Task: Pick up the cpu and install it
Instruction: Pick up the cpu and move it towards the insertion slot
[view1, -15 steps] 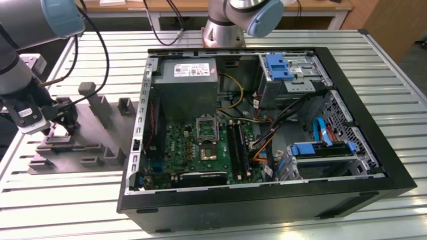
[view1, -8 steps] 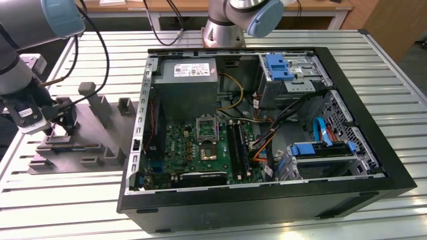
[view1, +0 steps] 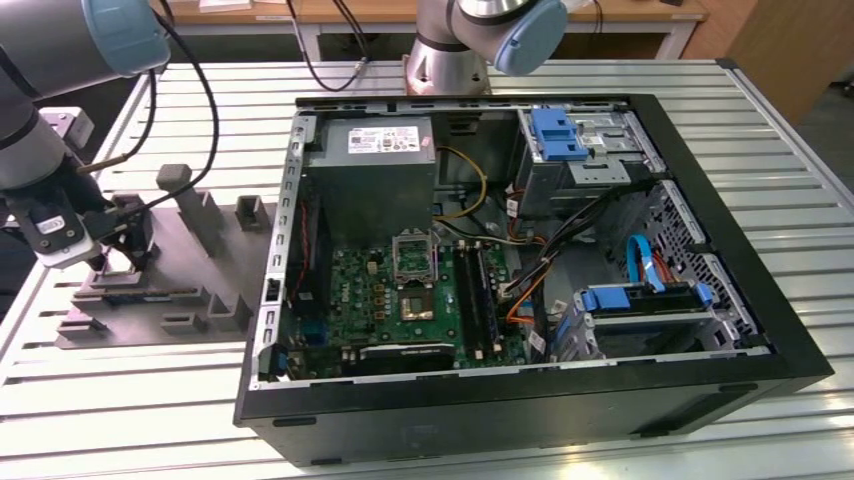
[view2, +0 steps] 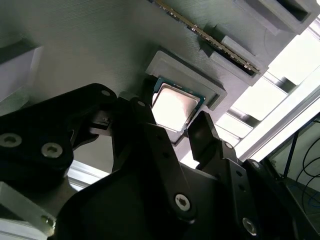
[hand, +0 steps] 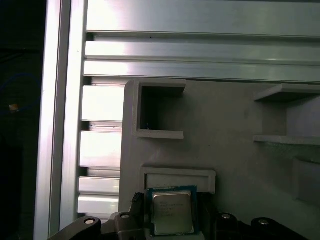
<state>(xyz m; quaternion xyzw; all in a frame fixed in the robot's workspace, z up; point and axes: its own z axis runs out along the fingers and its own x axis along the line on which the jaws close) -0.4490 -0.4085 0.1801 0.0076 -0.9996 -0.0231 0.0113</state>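
Gripper (view2: 172, 112) low over cpu (hand: 172, 212), seated in grey fixture (view1: 160, 290) at exterior view's left (pinching or clear: cannot tell); lift and install into computer case (view1: 534, 405) both remain

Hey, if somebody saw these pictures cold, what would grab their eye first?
The big open black computer case on the exterior view's right, its green motherboard laid bare. On that view's left, the arm's black gripper is down at the grey plastic fixture. In both wrist views the small square silver-faced cpu lies in a fixture recess right at the gripper.
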